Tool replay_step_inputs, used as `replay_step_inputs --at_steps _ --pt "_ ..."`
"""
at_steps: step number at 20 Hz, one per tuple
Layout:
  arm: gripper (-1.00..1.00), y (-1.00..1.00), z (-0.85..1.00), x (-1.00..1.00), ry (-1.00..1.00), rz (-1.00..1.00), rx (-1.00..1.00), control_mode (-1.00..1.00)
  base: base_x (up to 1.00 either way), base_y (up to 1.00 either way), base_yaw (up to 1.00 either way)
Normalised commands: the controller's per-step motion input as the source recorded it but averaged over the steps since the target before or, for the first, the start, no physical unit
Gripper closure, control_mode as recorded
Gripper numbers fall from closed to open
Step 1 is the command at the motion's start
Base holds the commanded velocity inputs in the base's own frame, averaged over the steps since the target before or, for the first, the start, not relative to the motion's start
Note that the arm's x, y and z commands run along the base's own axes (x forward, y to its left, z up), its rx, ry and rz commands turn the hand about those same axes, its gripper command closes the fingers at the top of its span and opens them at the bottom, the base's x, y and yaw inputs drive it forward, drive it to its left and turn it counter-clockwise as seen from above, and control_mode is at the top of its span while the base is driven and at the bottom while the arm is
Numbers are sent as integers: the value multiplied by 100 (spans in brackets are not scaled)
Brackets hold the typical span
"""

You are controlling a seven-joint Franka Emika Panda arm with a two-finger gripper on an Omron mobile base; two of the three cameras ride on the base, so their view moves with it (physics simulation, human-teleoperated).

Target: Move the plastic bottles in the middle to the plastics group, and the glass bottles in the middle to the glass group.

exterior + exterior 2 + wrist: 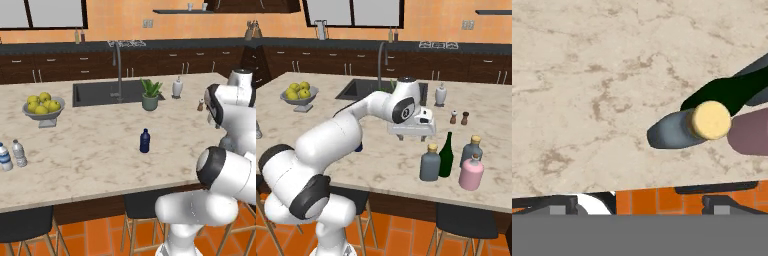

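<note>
Small dark navy-blue plastic bottle (144, 141) alone mid-counter looks next for the water bottles (19, 153); gripper (411, 131) wide open, empty, near squat grey-blue cork-capped glass bottle (429, 163).

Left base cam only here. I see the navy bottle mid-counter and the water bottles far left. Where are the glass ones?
Observer: Right base view has four standing together near the counter's front edge: a grey-blue bottle, a green wine bottle, a second grey-blue bottle and a pink bottle.
Operator: Gripper holding anything?
Observer: No. The gripper is open and empty, above the counter just left of that cluster.
Operator: Hand cam?
Observer: It looks down on the tan cap of the nearest grey-blue bottle, with the green wine bottle right behind it.
</note>
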Motion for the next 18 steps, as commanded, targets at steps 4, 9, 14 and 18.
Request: replay_step_inputs --at_steps 4,9,14,18 --pt "-100 100 11 -23 0 0 0 -100 0 0 0" --pt "-100 94 3 -3 0 0 0 -100 0 0 0" --pt "-100 83 6 3 0 0 0 -100 0 0 0" --pt "-100 60 2 25 1 0 0 -100 0 0 0"
